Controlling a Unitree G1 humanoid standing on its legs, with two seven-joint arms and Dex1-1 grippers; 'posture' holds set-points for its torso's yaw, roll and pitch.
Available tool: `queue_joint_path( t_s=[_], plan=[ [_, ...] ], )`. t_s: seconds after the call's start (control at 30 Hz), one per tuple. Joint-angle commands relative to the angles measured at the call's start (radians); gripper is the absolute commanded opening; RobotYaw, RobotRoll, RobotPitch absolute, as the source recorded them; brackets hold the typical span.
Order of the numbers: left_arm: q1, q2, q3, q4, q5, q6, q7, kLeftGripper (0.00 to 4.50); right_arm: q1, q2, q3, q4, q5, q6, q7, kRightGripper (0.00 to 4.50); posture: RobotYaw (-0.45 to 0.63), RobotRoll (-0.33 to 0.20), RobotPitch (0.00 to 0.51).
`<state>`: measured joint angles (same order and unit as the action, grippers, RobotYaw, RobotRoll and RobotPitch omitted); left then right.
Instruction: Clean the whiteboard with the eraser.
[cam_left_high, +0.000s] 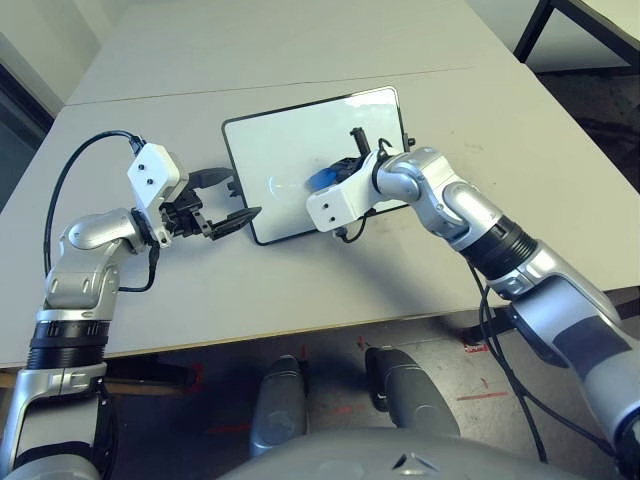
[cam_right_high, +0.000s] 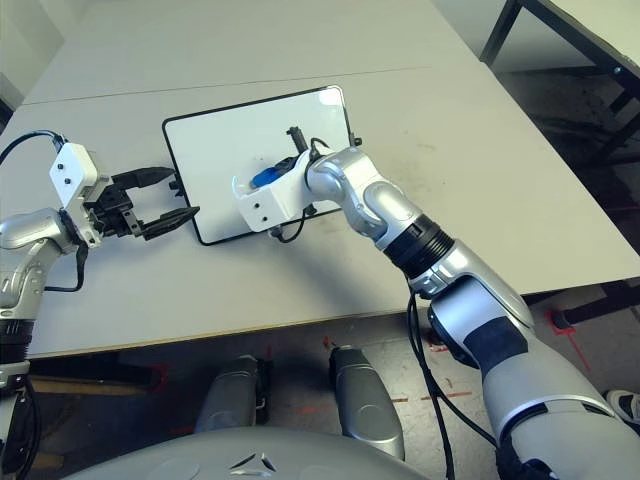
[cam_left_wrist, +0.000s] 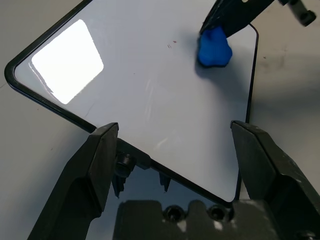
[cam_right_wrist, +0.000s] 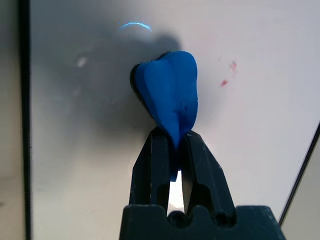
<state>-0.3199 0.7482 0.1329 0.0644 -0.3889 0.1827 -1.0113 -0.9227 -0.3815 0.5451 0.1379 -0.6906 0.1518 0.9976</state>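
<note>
The right gripper (cam_right_wrist: 171, 150) pinches the bright blue eraser block (cam_right_wrist: 170, 95) above the black-framed white board (cam_left_high: 290, 150), mid-worktop. Only faint red specks (cam_right_wrist: 228, 74) remain; cleaning looks nearly done. The left gripper (cam_left_high: 228, 200), fingers spread, straddles the board's edge.

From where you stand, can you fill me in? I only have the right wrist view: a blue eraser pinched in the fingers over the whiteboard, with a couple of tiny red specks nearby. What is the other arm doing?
Observer: The left gripper sits open at the whiteboard's left edge, one finger on each side of its near left corner.
Reviewer: Is it clamping the frame?
Observer: No, the left wrist view shows its fingers spread wide apart.
Reviewer: Where on the board is the eraser?
Observer: The eraser, in the right gripper, is over the middle, toward the near edge.
</note>
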Motion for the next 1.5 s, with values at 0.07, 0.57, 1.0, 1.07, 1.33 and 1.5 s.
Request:
queue_joint_path(
  t_s=[0.07,0.57,1.0,1.07,1.33,1.5],
  plan=[
    [-0.027,-0.021,-0.031,0.033,0.025,-0.023,-0.009,4.5,-0.021,-0.053,-0.089,-0.1,0.105,0.079,0.123,0.13,-0.13,0.0,0.099],
    [-0.039,-0.065,-0.042,0.077,0.051,-0.071,0.003,4.5,-0.175,-0.268,-0.259,0.393,0.169,0.405,0.055,0.13,-0.13,0.0,0.08],
    [-0.02,-0.069,-0.033,0.073,0.057,-0.082,0.022,4.5,-0.292,-0.146,-0.387,0.952,0.365,0.615,-0.132,0.13,-0.11,0.0,0.089],
    [-0.016,-0.067,-0.032,0.07,0.055,-0.082,0.024,4.5,-0.293,-0.137,-0.382,0.981,0.375,0.613,-0.144,0.13,-0.1,0.0,0.091],
    [0.0,-0.061,-0.027,0.06,0.052,-0.079,0.029,4.5,-0.288,-0.103,-0.386,1.05,0.426,0.648,-0.166,0.13,-0.1,0.0,0.096],
    [0.004,-0.058,-0.022,0.056,0.051,-0.076,0.03,4.5,-0.276,-0.084,-0.406,1.063,0.463,0.666,-0.217,0.13,-0.09,0.0,0.096]
  ],
)
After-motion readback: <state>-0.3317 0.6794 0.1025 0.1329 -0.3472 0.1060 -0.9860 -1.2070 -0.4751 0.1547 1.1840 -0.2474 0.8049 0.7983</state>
